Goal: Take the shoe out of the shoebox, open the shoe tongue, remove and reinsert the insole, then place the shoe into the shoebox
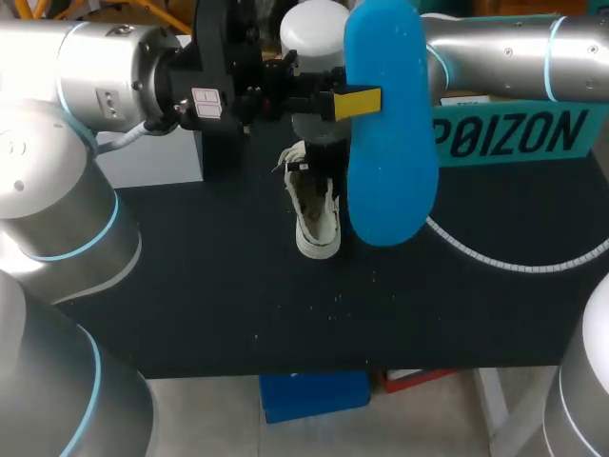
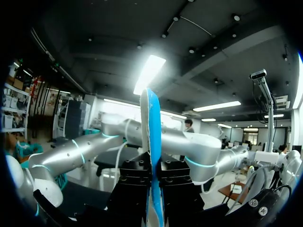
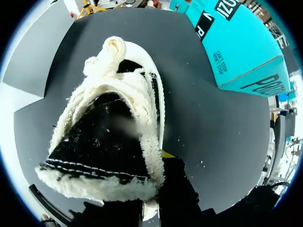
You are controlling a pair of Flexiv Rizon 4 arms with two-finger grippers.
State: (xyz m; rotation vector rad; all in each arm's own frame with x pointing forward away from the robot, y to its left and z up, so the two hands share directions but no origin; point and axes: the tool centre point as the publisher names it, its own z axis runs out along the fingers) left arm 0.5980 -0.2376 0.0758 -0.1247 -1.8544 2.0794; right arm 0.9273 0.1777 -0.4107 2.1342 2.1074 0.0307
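Blue insole (image 1: 390,143) is out of the shoe and up in the air over the bench (image 1: 190,286), held lengthwise and upright. The left fingers (image 1: 357,102) are clamped on it from both sides around its middle. In the left wrist view you see it edge-on, squeezed right between them. White shoe (image 1: 317,214) with the frayed fluffy edging sits sole-down on the bench below and just beside the insole, toe toward the far edge. Its black tongue (image 3: 102,142) shows in the right wrist view, which looks straight down into the opening. The right arm (image 1: 495,43) comes in over the far side and ends right above the shoe's tongue. A bit of yellow tip sits against the side of the sole, but honestly can't tell whether it's got hold of the shoe or is just closed next to it. Teal shoebox (image 1: 514,133) is at the far right of the bench, apart from the shoe. A white cable (image 1: 514,265) curves across the bench on the right, and a few white specks (image 1: 333,300) lie near the heel
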